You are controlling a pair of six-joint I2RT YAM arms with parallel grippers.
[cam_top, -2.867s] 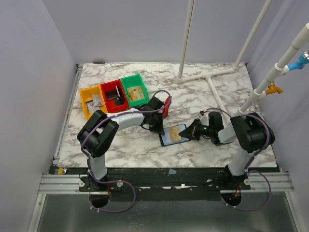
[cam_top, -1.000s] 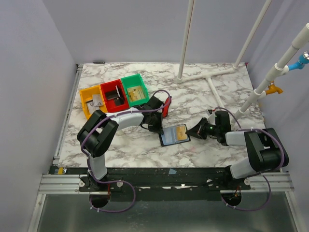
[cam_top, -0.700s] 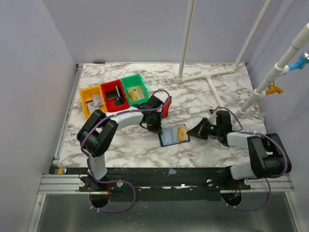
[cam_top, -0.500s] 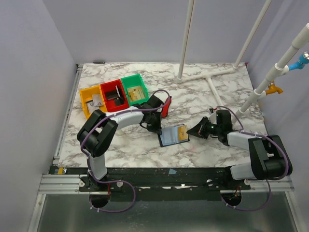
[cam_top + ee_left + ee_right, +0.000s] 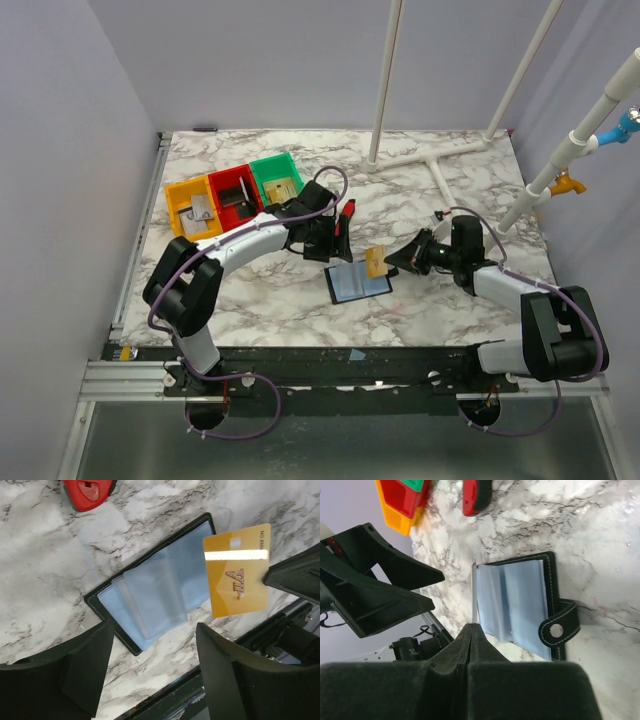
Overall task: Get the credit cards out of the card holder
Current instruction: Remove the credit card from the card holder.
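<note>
Credit card (image 5: pixel 237 570), gold with a VIP mark, hangs above the marble table (image 5: pixel 270 300). The right gripper (image 5: pixel 472 630) has its fingertips closed on the middle of one long edge. We see the card out of the pockets, over the far right corner of the card holder (image 5: pixel 155 590); whether it grazes that corner we cannot tell. Its long axis runs roughly far to near in the overhead view. The printed face is turned toward the left wrist camera, and from the right wrist we see only a thin edge-on line. The holder lies open and flat, bluish sleeves up, its long axis roughly left to right. The left gripper (image 5: pixel 154 630) hovers over it, fingers spread and holding nothing. A red-and-black tool (image 5: pixel 346 213) lies just beyond.
</note>
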